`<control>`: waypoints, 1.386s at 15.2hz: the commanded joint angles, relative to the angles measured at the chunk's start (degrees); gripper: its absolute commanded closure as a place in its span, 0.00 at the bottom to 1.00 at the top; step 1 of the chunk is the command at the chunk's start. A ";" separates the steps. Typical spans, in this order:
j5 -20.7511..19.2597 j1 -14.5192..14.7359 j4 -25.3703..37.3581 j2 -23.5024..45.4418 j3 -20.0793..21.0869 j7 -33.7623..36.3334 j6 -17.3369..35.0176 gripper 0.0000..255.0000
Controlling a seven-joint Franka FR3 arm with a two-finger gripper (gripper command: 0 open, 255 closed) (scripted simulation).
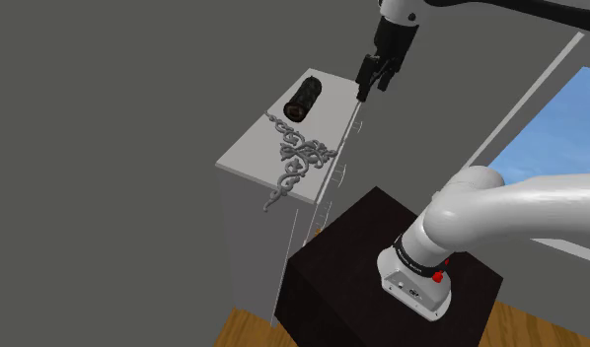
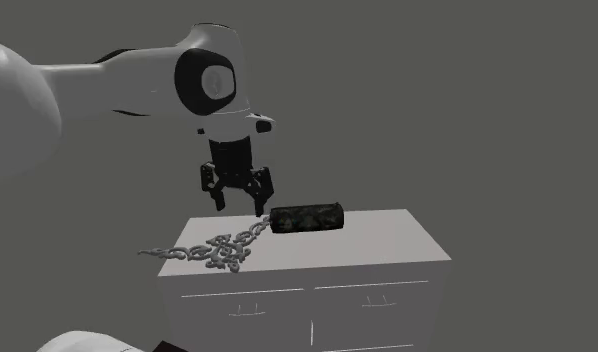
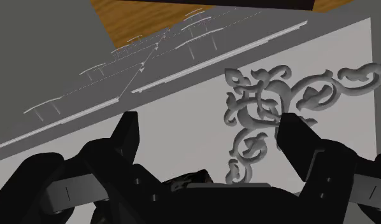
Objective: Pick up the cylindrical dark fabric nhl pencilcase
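- The gripper [image 2: 238,198] hangs above the cabinet [image 2: 387,245] with its fingers [image 3: 127,137] spread wide and nothing between them. In the shoulder view it sits over the front edge, the one with the drawers.
- The pencil case [image 2: 307,217], a dark roll lying on its side, rests toward the back edge of the cabinet top. It is near the gripper but lower, and untouched.
- Being round, it could roll toward the back edge if one finger lands first or nudges it (a slight sideways push would probably do). The fingers would do better closing across its width than along its length.
- A grey scrollwork ornament [image 2: 212,250] lies toward one end of the top and overhangs that side edge. A low sweep of the fingers could snag it and drag it off.
- Coming down too far would drive the fingertips into the cabinet top.
- Hard to judge: how far the gripper stands from the pencil case front to back, since the two outside views suggest different gaps.
- In the second exterior view one tip of the ornament ends close to the pencil case; I cannot tell whether they touch.
- Any print on the pencil case is too dark to read, and the arm's upper links run off the frame edges.
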 commanded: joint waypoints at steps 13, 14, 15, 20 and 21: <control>2.10 -7.88 14.24 27.62 7.42 31.37 10.62 0.00; 1.92 -8.40 15.88 29.93 7.62 33.85 11.04 0.00; 1.72 -8.91 17.57 32.22 7.77 36.30 11.40 0.00; 0.61 -10.95 26.63 43.33 7.49 47.90 12.25 0.00; 0.42 -11.27 28.54 45.47 7.23 50.08 12.25 0.00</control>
